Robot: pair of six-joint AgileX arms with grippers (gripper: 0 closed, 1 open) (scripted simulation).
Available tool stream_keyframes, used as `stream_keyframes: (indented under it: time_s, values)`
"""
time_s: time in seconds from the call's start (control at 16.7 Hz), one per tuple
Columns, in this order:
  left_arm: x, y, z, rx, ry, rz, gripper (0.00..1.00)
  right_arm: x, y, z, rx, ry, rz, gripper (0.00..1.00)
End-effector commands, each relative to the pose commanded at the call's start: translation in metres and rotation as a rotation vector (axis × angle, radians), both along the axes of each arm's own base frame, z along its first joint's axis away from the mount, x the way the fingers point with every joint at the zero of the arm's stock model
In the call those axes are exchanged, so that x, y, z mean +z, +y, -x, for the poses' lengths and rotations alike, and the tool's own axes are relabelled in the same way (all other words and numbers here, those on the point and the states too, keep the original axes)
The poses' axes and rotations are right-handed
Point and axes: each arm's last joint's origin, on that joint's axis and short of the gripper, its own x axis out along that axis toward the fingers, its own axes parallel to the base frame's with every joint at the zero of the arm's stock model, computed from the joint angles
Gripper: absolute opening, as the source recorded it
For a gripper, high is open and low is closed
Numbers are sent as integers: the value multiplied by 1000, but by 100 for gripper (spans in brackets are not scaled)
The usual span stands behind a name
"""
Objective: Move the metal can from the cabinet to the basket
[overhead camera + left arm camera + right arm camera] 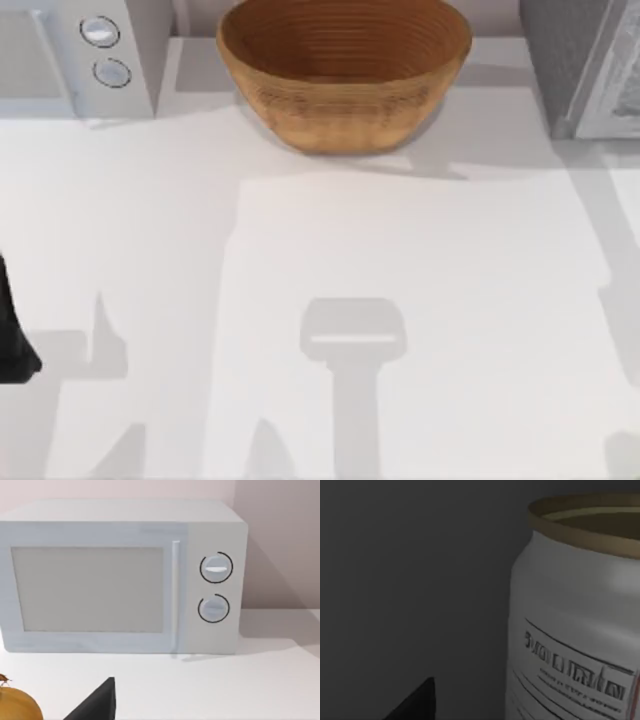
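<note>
The metal can (575, 630) stands upright and very close in the right wrist view, silver with printed label lines and a red mark at its edge. Dark grey cabinet wall (410, 580) surrounds it. In the top view the cabinet (560, 60) is at the back right corner, its paler door panel (622, 80) beside it. The tan woven basket (345, 70) sits at the back centre with nothing in it. A dark part of my right gripper (415, 705) shows beside the can. My left arm (12, 335) is parked at the table's left edge.
A white microwave (75, 55) with two round knobs stands at the back left; the left wrist view faces its door (87, 587). A golden round object (15, 707) lies close to the left wrist camera. The white table (400, 250) stretches in front of the basket.
</note>
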Motion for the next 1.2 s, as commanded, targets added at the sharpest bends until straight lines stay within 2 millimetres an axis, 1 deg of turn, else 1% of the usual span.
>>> stream_keyframes:
  time_s: [0.24,1.02,1.08,1.2]
  values:
    - [0,0,0,0,0,0,100,0,0,-1,0,0,0,100]
    - [0,0,0,0,0,0,100,0,0,-1,0,0,0,2]
    - [0,0,0,0,0,0,100,0,0,-1,0,0,0,0]
    - [0,0,0,0,0,0,100,0,0,-1,0,0,0,0]
